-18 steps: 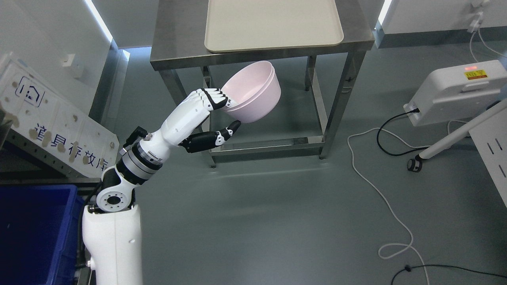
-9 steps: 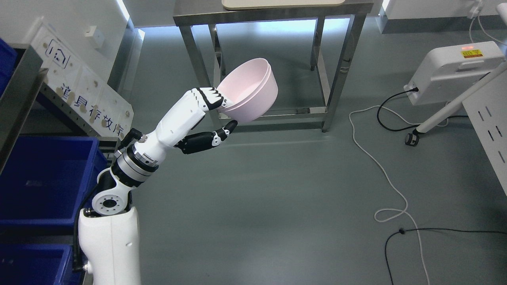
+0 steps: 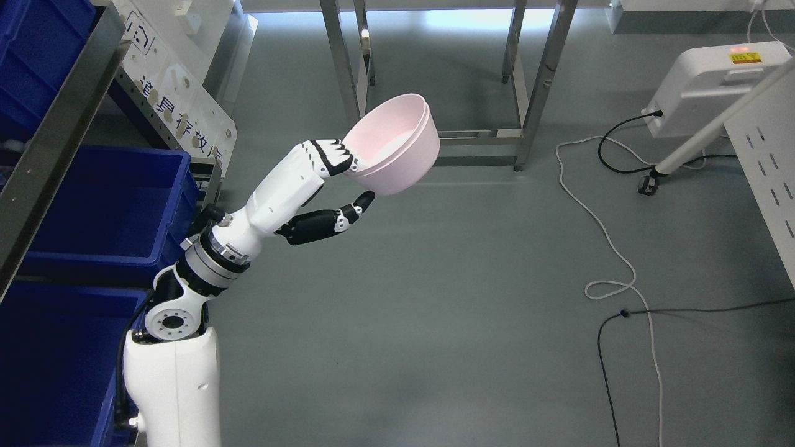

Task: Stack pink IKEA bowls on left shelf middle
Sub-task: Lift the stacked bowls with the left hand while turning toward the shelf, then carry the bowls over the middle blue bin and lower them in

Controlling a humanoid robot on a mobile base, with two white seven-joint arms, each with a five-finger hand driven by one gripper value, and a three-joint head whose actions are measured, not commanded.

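Shelf (image 3: 56, 124) at left edge, bins (image 3: 105, 205) on its levels. Bowls (image 3: 394, 146) in left hand (image 3: 329, 180), above floor (image 3: 435, 310), before worktop legs (image 3: 348, 62). Cables (image 3: 612, 248) on floor at right, below charger unit (image 3: 702, 81).

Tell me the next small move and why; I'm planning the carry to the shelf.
Probably swing the left hand leftward toward the shelf. It grips the pink bowls by the rim, tilted, out over open floor, while the shelf with its blue bins stands at the picture's left, apart from the bowls.
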